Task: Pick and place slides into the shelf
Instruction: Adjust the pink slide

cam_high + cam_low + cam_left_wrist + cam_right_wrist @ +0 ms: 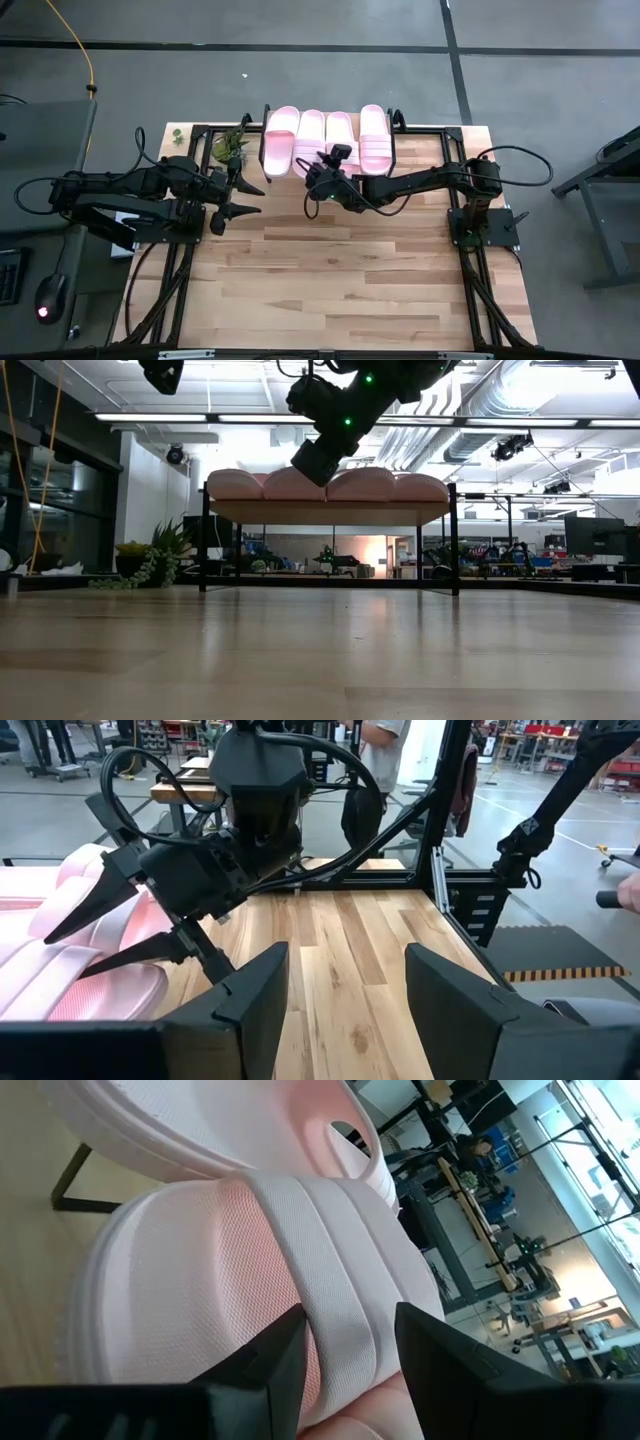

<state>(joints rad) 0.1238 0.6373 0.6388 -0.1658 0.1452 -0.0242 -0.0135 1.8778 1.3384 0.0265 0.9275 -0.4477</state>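
The right hand (318, 172) hangs with its fingers spread at the front edge of the shelf (330, 512), just over the second sandal from the left (309, 140); the right wrist view shows its two dark fingers (275, 1355) parted above that sandal's ribbed strap, with nothing between them. All four pink sandals (325, 138) lie side by side on the shelf's top board, close together, at the far end of the wooden surface (330, 290). In the low view they show as a row of rounded pink soles (325, 485) on the light board, above thin black legs. The left hand (243, 198) waits off to the left of the shelf, above the surface, its fingers apart and holding nothing. A small green plant (230, 146) sits beside the shelf's left end.
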